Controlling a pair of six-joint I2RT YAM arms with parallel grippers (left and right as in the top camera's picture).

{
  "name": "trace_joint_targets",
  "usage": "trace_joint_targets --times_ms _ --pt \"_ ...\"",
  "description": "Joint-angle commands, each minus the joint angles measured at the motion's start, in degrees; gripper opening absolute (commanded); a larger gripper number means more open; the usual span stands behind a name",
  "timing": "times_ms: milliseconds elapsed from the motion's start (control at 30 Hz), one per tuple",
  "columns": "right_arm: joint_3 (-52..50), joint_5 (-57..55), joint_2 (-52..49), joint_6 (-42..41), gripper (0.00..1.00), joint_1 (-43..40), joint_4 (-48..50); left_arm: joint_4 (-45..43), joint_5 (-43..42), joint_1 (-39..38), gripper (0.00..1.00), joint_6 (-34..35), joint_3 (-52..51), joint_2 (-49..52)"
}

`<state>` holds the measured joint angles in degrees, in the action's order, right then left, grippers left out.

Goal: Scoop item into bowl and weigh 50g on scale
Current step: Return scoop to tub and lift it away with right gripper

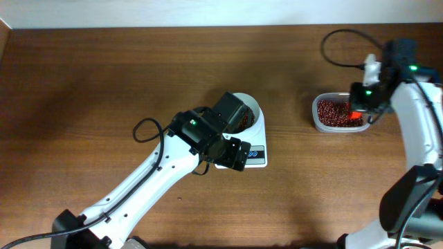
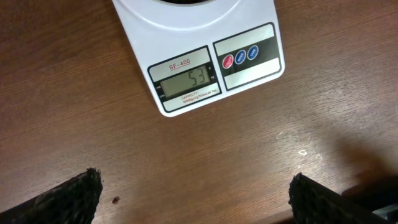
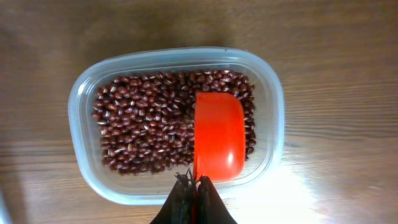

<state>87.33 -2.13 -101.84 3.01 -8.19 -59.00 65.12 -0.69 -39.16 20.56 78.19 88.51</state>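
The white scale [image 1: 255, 153] stands at the table's middle with the white bowl [image 1: 252, 108] on it, beans inside. In the left wrist view the scale [image 2: 205, 62] has its LCD reading 53. My left gripper [image 2: 193, 196] is open and empty, hovering over bare wood just in front of the scale. A stray bean [image 2: 115, 200] lies near its left finger. My right gripper [image 3: 193, 186] is shut on the handle of the orange-red scoop [image 3: 219, 134], held upside down over the beans [image 3: 146, 124] in the clear tub [image 3: 84, 162]. From overhead the tub [image 1: 335, 113] is at the right.
The right arm's black cable [image 1: 339, 48] loops over the table behind the tub. The left arm [image 1: 152, 173] stretches from the front edge to the scale, partly covering the bowl. The wall edge runs along the back.
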Motion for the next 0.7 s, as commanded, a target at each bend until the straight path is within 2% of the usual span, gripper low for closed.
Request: trace_joint_targets --times_ms 0,300,433,500,600,667 --pt "0.9 -17.7 1.1 -0.3 0.04 5.2 0.5 -0.1 -0.4 -0.1 0.99 -0.5 -0.3 -1.1" --pt "1.2 -16.9 1.1 -0.3 0.04 6.6 1.2 -0.1 -0.4 -0.1 0.99 -0.5 -0.3 -1.1" --pt "9.9 -0.9 1.1 1.4 0.04 6.6 -1.8 -0.1 -0.4 -0.1 0.99 -0.5 -0.3 -1.1" --pt "15.6 12.8 1.1 1.7 0.04 6.7 -4.0 -0.1 -0.4 -0.1 0.99 -0.5 -0.3 -1.1" --pt "16.8 33.4 1.0 1.7 0.04 6.8 -3.4 -0.1 -0.4 -0.1 0.99 -0.5 -0.3 -1.1" --pt "16.7 35.0 1.0 2.0 0.04 7.9 -3.7 -0.1 -0.4 -0.1 0.99 -0.5 -0.3 -1.1"
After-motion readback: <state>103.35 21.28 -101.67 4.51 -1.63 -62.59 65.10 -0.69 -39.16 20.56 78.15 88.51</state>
